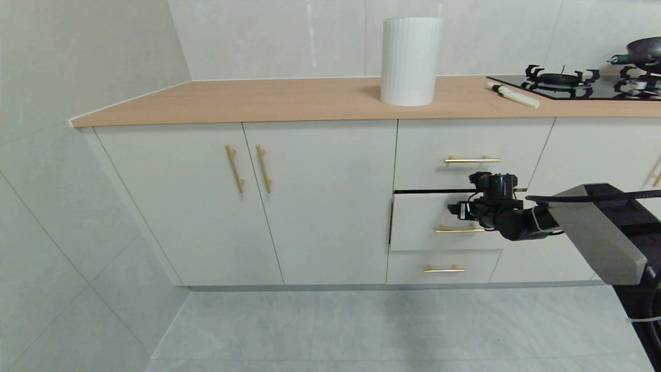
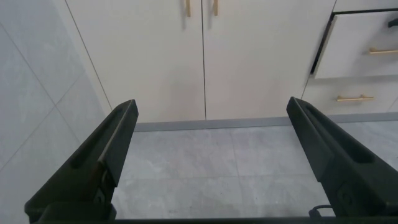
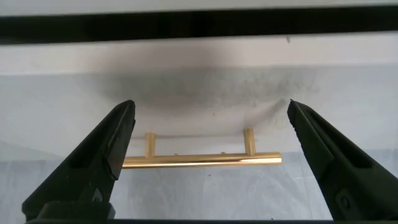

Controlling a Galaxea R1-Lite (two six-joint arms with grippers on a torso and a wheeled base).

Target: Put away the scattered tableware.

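Right tool (image 3: pixel 209 109) spread before ajar drawer handle (image 3: pixel 202 160); canister (image 1: pixel 410 62), knife (image 1: pixel 514 95) on countertop (image 1: pixel 258 101).

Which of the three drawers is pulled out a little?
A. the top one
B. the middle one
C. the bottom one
B: the middle drawer juts forward with a dark gap above it, and the open right gripper is in front of its handle.
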